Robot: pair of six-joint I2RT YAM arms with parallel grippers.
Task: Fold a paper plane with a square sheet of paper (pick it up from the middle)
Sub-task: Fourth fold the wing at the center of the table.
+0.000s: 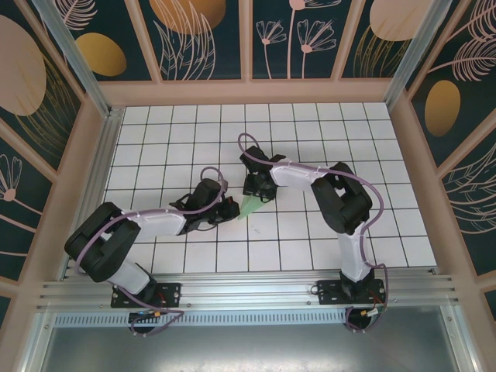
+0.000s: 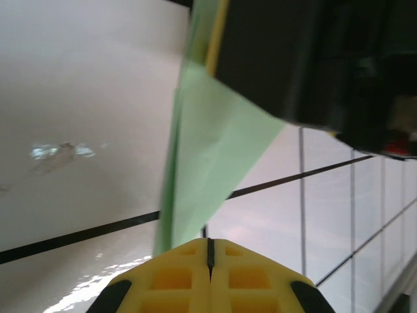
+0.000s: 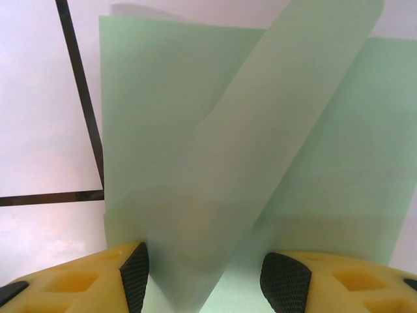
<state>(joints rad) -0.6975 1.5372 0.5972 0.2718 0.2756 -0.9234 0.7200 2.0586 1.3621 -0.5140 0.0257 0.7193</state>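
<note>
The pale mint-green sheet of paper [image 1: 252,206] lies partly folded into a pointed wedge on the white grid table, between the two grippers. My left gripper [image 1: 231,209] is at its near-left tip. In the left wrist view the yellow jaws [image 2: 208,251] are pressed together, and the paper's [image 2: 215,150] narrow end runs down beside and under them, not visibly between them. My right gripper [image 1: 258,194] stands over the wide end. Its black pads [image 3: 135,280] are apart, with a raised diagonal flap of the paper [image 3: 195,130] standing loosely between them.
The white tiled table [image 1: 325,132] is fenced by wooden frame walls [image 1: 403,147] on three sides, with an aluminium rail [image 1: 248,288] along the near edge. The right arm's dark wrist body [image 2: 313,59] looms close above the paper in the left wrist view.
</note>
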